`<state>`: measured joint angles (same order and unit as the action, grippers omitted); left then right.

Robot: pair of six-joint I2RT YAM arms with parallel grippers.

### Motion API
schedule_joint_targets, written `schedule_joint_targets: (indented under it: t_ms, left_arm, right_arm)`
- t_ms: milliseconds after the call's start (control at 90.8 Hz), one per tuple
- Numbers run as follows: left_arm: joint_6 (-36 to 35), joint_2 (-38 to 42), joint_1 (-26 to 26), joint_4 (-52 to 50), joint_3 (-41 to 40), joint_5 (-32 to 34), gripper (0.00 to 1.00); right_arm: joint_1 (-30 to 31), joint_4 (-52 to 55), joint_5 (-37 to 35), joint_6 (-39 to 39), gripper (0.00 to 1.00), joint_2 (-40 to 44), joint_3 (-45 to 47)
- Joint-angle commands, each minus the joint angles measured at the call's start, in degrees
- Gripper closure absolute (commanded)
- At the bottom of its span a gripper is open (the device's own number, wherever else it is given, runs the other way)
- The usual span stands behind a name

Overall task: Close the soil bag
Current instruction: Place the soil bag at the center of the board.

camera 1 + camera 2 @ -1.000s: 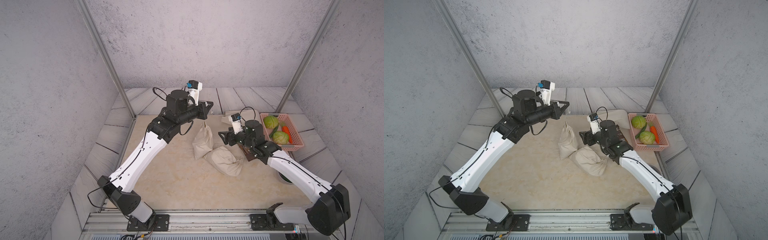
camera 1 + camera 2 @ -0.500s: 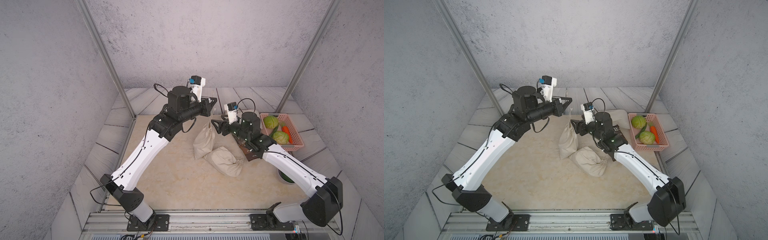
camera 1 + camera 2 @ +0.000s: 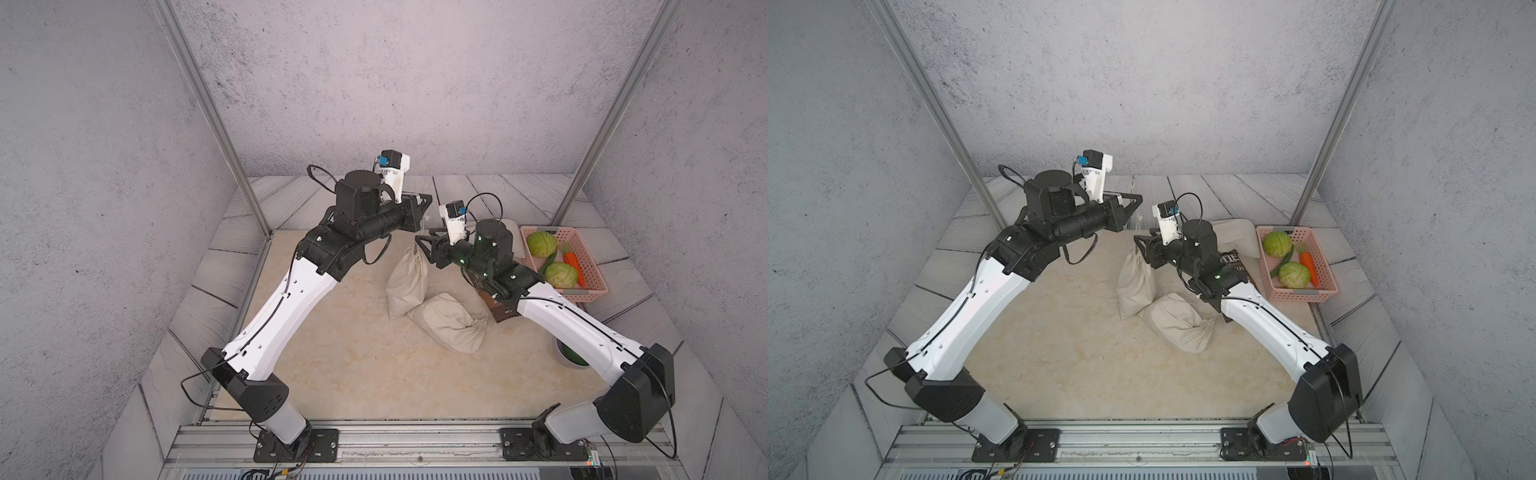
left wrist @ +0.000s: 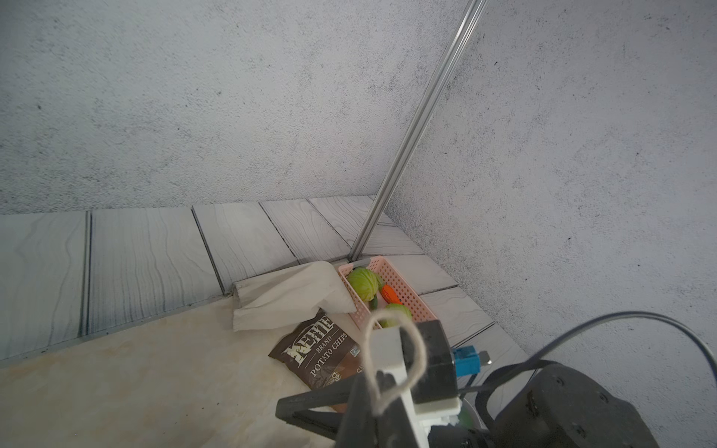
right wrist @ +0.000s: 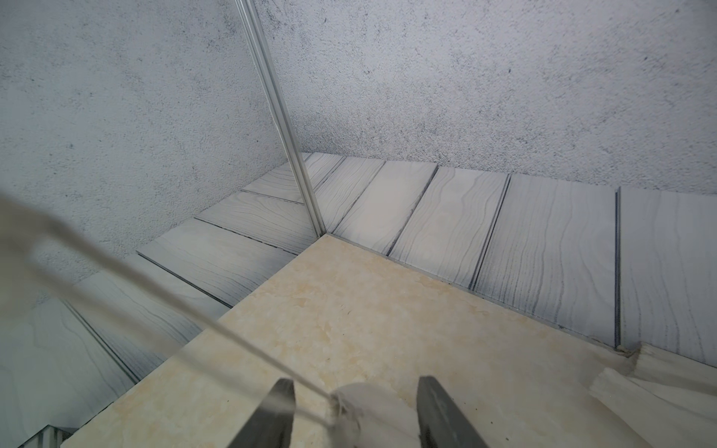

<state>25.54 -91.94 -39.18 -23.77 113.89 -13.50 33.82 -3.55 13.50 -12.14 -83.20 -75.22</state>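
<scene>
- In swung the right gripper [image 3: 420, 243], leaving the slumped beige cloth sack [image 3: 449, 322] for the neck of the upright beige cloth soil bag [image 3: 406, 282], which stood mid-way on the cream mat [image 3: 332, 353], leaning against that sack.
- Its jaws had narrowed to roughly half open and bracketed the gathered neck [image 5: 359, 401]. Gaps showed on both sides, so nothing was gripped yet.
- The left gripper [image 3: 424, 200] stayed clamped tight on the thin pale drawstring [image 4: 392, 360] and had risen a touch, so the cord was taut above the bag.
- With the neck pinned, one more pull looked likely to cinch the mouth. The bag was close to closed, not yet done.
</scene>
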Motion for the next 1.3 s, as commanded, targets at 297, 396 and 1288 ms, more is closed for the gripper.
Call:
schedule_joint_targets:
  t_ms: [297,396,1288]
  left_arm:
    - [-1.18,0.31,-0.64,1.94,4.34,-0.99,1.0]
    - [-1.42,0.72,-0.56,1.6,5.09,-0.6,1.0]
    - [4.18,14.46,13.62,5.41,-20.43,5.28,1.0]
  right_arm:
    - [0.47,1.6,-0.3,2.53,0.68,-1.65,-3.38]
    - [0.45,2.98,-2.34,2.81,0.82,-3.49,-3.47]
    - [-0.34,17.02,-2.72,-1.68,0.89,0.03,17.86]
